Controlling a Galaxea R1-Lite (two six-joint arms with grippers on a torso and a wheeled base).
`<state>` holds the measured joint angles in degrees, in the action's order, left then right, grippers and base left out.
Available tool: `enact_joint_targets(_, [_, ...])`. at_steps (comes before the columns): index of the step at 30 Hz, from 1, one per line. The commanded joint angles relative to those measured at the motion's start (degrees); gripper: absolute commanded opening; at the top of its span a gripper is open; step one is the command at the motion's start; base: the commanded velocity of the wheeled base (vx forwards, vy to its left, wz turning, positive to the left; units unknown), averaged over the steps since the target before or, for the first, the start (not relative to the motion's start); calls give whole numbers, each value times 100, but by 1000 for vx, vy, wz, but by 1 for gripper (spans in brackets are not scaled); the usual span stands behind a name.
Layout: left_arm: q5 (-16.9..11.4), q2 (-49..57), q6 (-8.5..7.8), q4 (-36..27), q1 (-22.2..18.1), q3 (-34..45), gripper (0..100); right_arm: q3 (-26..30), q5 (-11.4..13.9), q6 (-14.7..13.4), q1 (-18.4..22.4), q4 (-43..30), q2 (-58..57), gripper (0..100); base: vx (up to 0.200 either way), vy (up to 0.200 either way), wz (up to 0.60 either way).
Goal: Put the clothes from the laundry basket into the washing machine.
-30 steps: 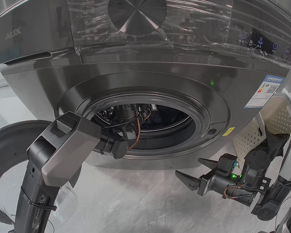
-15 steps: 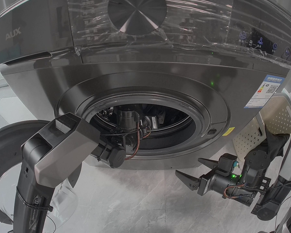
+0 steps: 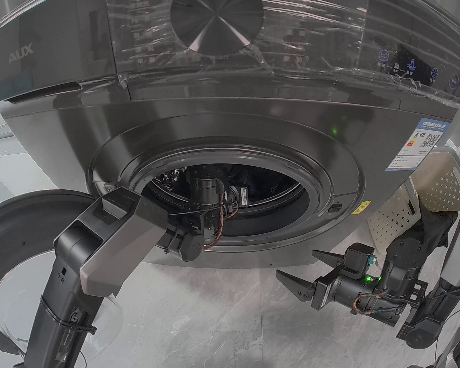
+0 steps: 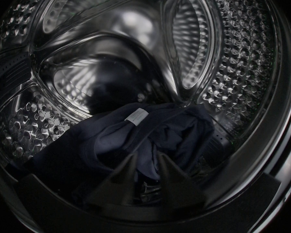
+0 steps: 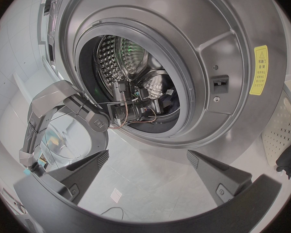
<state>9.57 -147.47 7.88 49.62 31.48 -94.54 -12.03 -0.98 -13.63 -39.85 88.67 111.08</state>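
Observation:
The washing machine (image 3: 337, 144) stands with its round opening facing me. Dark navy clothes (image 4: 171, 130) with a white label lie at the bottom of the steel drum (image 4: 242, 65). My left gripper (image 4: 146, 155) is inside the drum mouth just above them, its fingers a narrow gap apart with nothing clearly held. Its wrist (image 3: 207, 190) shows in the opening. My right gripper (image 3: 296, 264) hangs wide open and empty over the floor, in front of the machine's lower right. A cream laundry basket (image 3: 439, 185) stands at the right with a dark garment (image 3: 437, 226) draped over its rim.
The machine's door (image 3: 15, 261) is swung open at the left, low beside my left arm. Grey tiled floor (image 3: 214, 313) lies in front of the machine. A yellow warning sticker (image 5: 260, 70) sits right of the opening, near the door latch (image 5: 220, 83).
My left arm moved lower, with its gripper staying inside the opening. The right arm and its gripper have stayed in place.

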Motion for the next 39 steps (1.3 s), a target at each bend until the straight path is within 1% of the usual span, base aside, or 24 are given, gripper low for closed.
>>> enact_joint_targets(1, [124, -476, 21, -84, -45, -803, 0, -1, 1, 1, -5, 1, 1, 100, 0, 0, 0])
enact_joint_targets(3, [247, -643, 39, -57, -107, -1242, 0, -10, 1, 1, 4, 1, 1, 100, 0, 0, 0])
enact_joint_targets(6, [353, -950, 65, 75, -177, -2005, 0, -10, 1, 1, -5, 1, 1, 100, 0, 0, 0])
enact_joint_targets(7, [405, -994, 65, 154, -221, -2005, 0, -10, 1, 1, -5, 1, 1, 100, 0, 0, 0])
enact_joint_targets(10, [440, -933, 83, 347, -256, -2005, 0, -10, 1, 1, -5, 1, 1, 100, 0, 0, 0])
enact_joint_targets(16, [458, -775, 83, 391, -247, -2005, 0, -18, 1, 1, -14, 1, 1, 100, 0, 0, 0])
enact_joint_targets(17, [458, -775, 83, 391, -247, -2005, 100, -18, 1, 1, -23, 1, 10, 100, 0, 0, 0])
enact_joint_targets(22, [467, -766, 91, 409, -159, -2005, 100, -10, 1, 1, -14, 1, 1, 100, 0, 0, 0])
enact_joint_targets(24, [528, -537, 91, 409, -45, -1796, 100, 8, 1, 1, -5, 1, 1, 100, 0, 0, 0])
enact_joint_targets(27, [590, 140, 83, 409, 131, -715, 100, 25, 1, 1, -5, 1, 1, 100, 0, 0, 0])
enact_joint_targets(28, [590, 465, 83, 417, 219, -179, 100, 34, 1, 1, -5, 1, -16, 100, 0, 0, 0])
enact_joint_targets(30, [590, 957, 74, 435, 350, 612, 100, 52, 1, 1, 4, 1, -34, 100, 0, 0, 0])
enact_joint_targets(31, [590, 1071, 74, 444, 394, 823, 100, 52, 1, 1, 4, 1, -34, 100, 0, 0, 0])
enact_joint_targets(32, [581, 1467, 65, 514, 526, 1570, 100, 69, 1, 1, 12, 1, -60, 100, 0, 0, 0])
enact_joint_targets(33, [581, 1739, 56, 619, 623, 2071, 100, 105, 1, 1, 4, 1, -69, 100, 0, 0, 0])
enact_joint_targets(34, [581, 1739, 56, 619, 623, 2071, 100, 105, 1, 1, 4, 1, -69, 100, 0, 0, 0])
enact_joint_targets(36, [537, 2416, 56, 980, 1018, 3301, 100, 272, 18, -8, -14, -8, -157, 100, 0, 0, 0])
enact_joint_targets(39, [493, 3031, 21, 1252, 1405, 4391, 100, 491, 45, 1, -84, -8, -315, 100, 0, 0, 0])
